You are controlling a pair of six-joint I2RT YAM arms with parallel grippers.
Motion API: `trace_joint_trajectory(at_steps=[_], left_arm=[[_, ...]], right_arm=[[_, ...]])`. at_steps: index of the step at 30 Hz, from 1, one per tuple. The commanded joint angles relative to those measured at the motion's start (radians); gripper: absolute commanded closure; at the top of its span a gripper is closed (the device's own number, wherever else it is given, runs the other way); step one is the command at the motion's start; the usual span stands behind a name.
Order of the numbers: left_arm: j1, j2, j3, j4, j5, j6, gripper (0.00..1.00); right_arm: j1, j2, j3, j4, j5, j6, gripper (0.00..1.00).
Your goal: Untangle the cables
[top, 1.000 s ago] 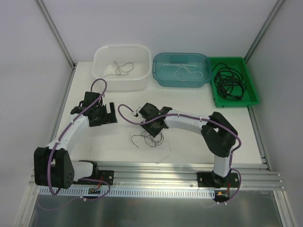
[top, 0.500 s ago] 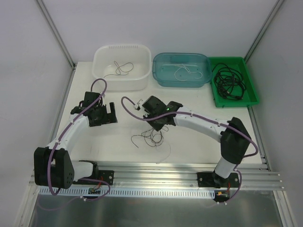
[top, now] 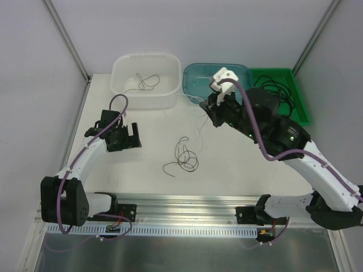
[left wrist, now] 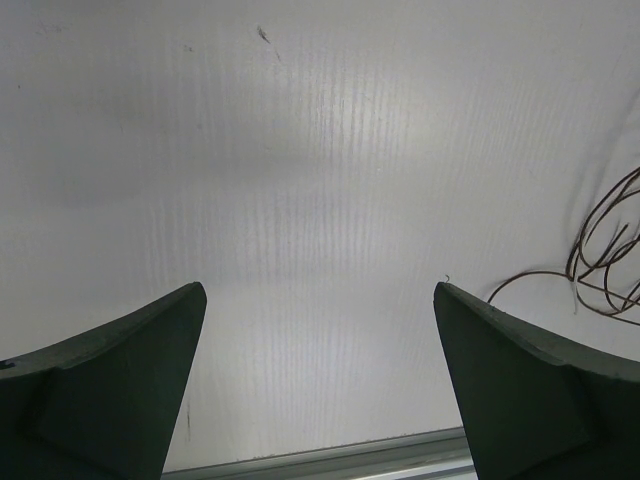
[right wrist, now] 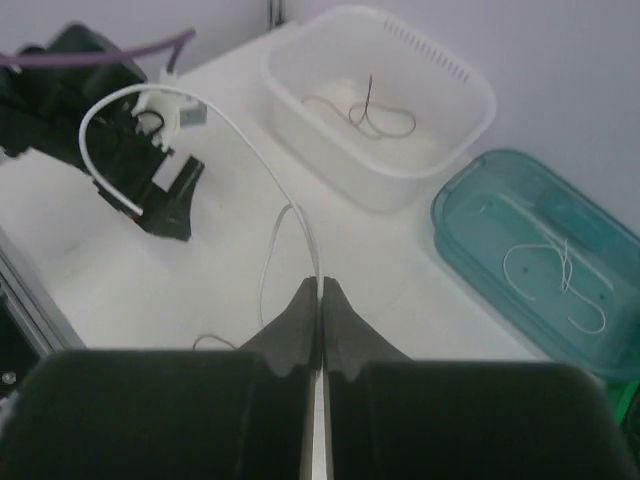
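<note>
Right gripper [right wrist: 320,285] pinches the white cable [right wrist: 299,228] mid-frame; best carry it high over the teal bin [right wrist: 480,215] at right before releasing. Left gripper [left wrist: 318,290] gapes empty.

Wide-open left pincer [left wrist: 320,385], bare white table [left wrist: 300,180], thin dark cables [left wrist: 600,260] at right

table [top: 142,181]: white, matte, centre
walls [top: 187,28]: plain pale panels at 9, 12 and 3 o'clock
struts [top: 67,39]: grey metal, corners at 11 and 1 o'clock
rail [top: 187,205]: slotted aluminium, 6 o'clock table edge
metal sheet [top: 187,252]: brushed, beyond rail at 6 o'clock
light: even, soft
</note>
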Motion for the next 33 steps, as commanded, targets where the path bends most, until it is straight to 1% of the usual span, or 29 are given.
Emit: trace_joint_trajectory(at_steps=[1,3,5,6,7,8,9,10,11,12,14,17,21,24,26,27,29,30,33], left_arm=[[0.009,0.004,0.006,-0.005,0.027,-0.001,0.01],[0.009,0.002,0.005,-0.003,0.027,0.0,0.01],[0.009,0.001,0.005,-0.003,0.028,0.0,0.01],[0.01,0.001,0.006,-0.003,0.03,0.0,0.01],[0.009,0.001,0.005,-0.005,0.03,0.0,0.01],[0.009,0.001,0.005,-0.003,0.033,0.0,0.01],[0.009,0.001,0.006,-0.002,0.035,0.0,0.01],[0.009,-0.002,0.005,-0.002,0.039,0.002,0.01],[0.009,-0.003,0.005,-0.002,0.039,0.0,0.01],[0.009,-0.004,0.005,0.001,0.044,0.0,0.01],[0.009,-0.006,0.003,0.004,0.055,0.003,0.01],[0.009,-0.006,0.003,0.006,0.07,0.004,0.01],[0.009,-0.012,0.0,0.011,0.078,0.004,0.01],[0.009,-0.016,-0.001,0.012,0.079,0.005,0.01],[0.009,-0.015,-0.001,0.014,0.079,0.007,0.01],[0.009,-0.015,-0.001,0.014,0.079,0.007,0.01],[0.009,-0.013,-0.001,0.014,0.082,0.005,0.01],[0.009,-0.012,0.0,0.012,0.082,0.007,0.01],[0.01,-0.01,-0.001,0.014,0.088,0.007,0.01]], right_arm=[[-0.003,-0.035,-0.025,0.148,0.008,0.012,0.99],[-0.005,-0.045,-0.067,0.171,0.086,0.012,0.99],[-0.026,-0.055,-0.099,0.171,0.176,0.047,0.99],[-0.043,-0.06,-0.154,0.175,0.183,0.064,0.99],[-0.088,-0.066,-0.185,0.183,0.187,0.088,0.99],[-0.122,-0.068,-0.211,0.171,0.168,0.186,0.99],[-0.162,-0.062,-0.231,0.147,0.128,0.237,0.99],[-0.237,-0.048,-0.246,0.116,0.088,0.286,0.99],[-0.265,-0.022,-0.248,0.056,0.044,0.335,0.99],[-0.284,-0.005,-0.251,0.033,0.026,0.366,0.99],[-0.295,0.024,-0.239,-0.008,0.011,0.366,0.99],[-0.295,0.027,-0.223,0.011,-0.018,0.365,0.99],[-0.299,0.041,-0.15,0.024,0.011,0.298,0.99],[-0.33,0.055,-0.107,0.083,0.005,0.236,0.99],[-0.351,0.072,-0.072,0.108,-0.017,0.215,0.99],[-0.373,0.08,-0.018,0.111,-0.027,0.213,0.99],[-0.39,0.098,0.034,0.117,-0.084,0.216,0.99],[-0.397,0.096,0.069,0.134,-0.099,0.213,0.99],[-0.414,0.08,0.088,0.23,-0.167,0.204,0.99]])
